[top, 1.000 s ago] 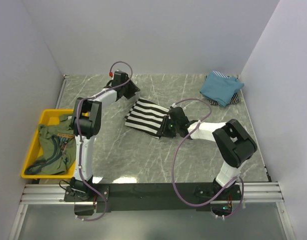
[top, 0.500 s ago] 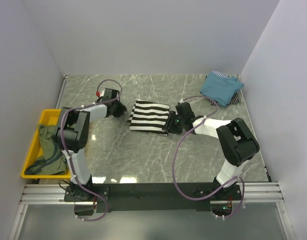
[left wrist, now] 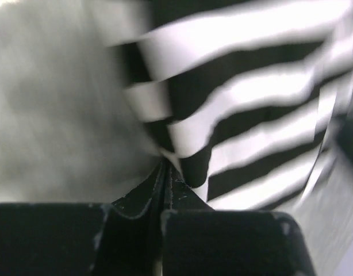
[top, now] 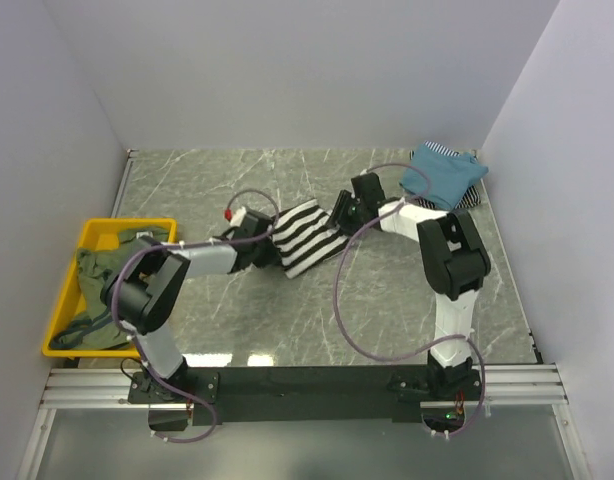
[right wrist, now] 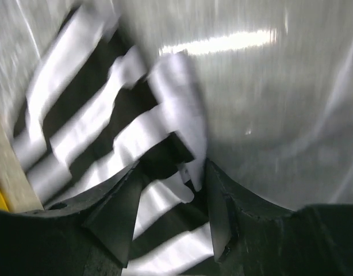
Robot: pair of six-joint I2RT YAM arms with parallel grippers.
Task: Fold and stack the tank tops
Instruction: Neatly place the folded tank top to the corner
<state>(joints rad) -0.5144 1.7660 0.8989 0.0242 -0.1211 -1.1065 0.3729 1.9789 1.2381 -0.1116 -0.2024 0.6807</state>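
Both arms have swung closer together, and the striped tank top (top: 309, 237) between them has bunched into a narrower, slanted shape at mid-frame. Nearest, at the left edge, the yellow bin (top: 99, 232) holds the olive-green top (top: 105, 285). The left gripper (left wrist: 165, 168) has its fingers pressed together at the stripes' left edge; whether cloth is pinched is unclear. The right gripper (right wrist: 173, 172) stands partly spread, with striped cloth between its fingers. Farthest, upper right, the teal top (top: 442, 180) lies on the pinstriped top (top: 437, 150).

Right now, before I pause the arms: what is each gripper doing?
Left gripper: closed on the edge of the black-and-white striped tank top.
Right gripper: open, the same top lying loose between its jaws.
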